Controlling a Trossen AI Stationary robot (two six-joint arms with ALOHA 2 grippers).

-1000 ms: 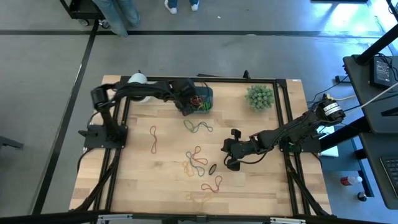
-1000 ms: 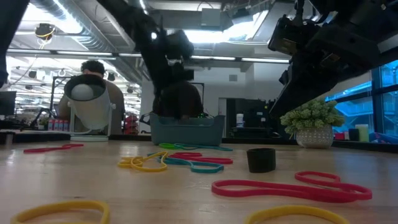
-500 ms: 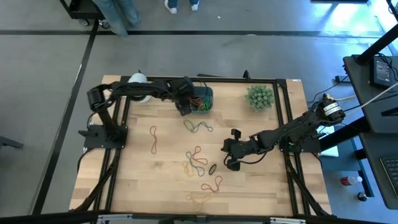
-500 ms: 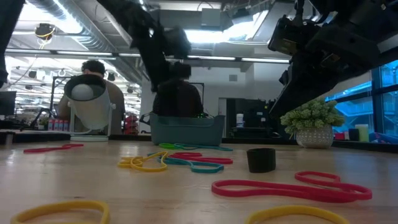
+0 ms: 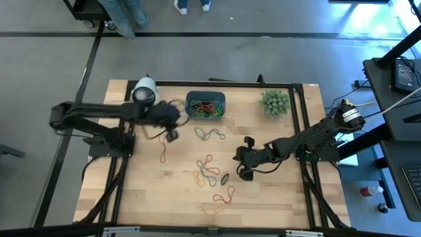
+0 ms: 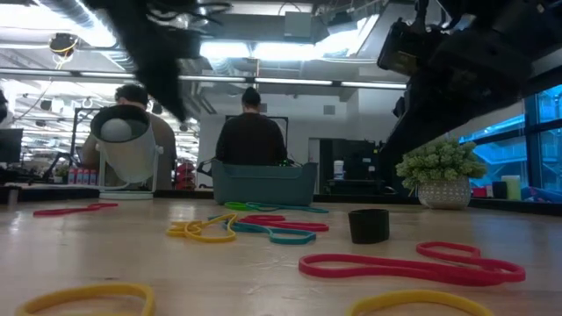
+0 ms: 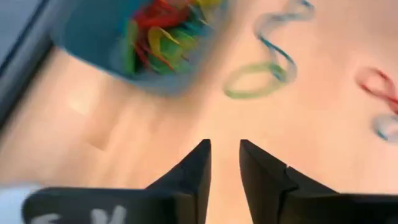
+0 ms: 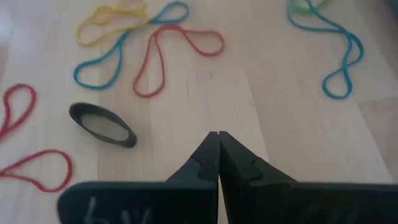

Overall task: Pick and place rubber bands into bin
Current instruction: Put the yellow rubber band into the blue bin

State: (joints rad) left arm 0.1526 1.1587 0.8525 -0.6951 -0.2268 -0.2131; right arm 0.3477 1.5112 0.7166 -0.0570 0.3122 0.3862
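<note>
High view shows us the bin (image 5: 205,106) at the far edge of the table (image 5: 276,197), its long axis running left to right, with a heap of red, green and yellow rubber bands (image 5: 206,108) inside. More bands lie loose on the wood. A green and blue pair (image 5: 210,135) sits just near of the bin, stretched left to right. A red band (image 5: 162,146) lies to the left, its long axis running near to far. A mixed cluster (image 5: 207,170) of red, blue and yellow loops fills the middle. Another red band (image 5: 224,195) and a faint tan one (image 5: 209,208) lie nearer still.

We see the left gripper (image 5: 170,135) just left of the bin, above bare wood; in its wrist view its fingers (image 7: 194,174) stand slightly parted and hold nothing. The right gripper (image 5: 245,172) hangs right of the cluster, beside a small black ring (image 5: 225,178). Its fingers (image 8: 206,163) are pressed together, empty.

A spiky green plant (image 5: 274,102) stands far right, and a white cylinder (image 5: 144,91) far left.
</note>
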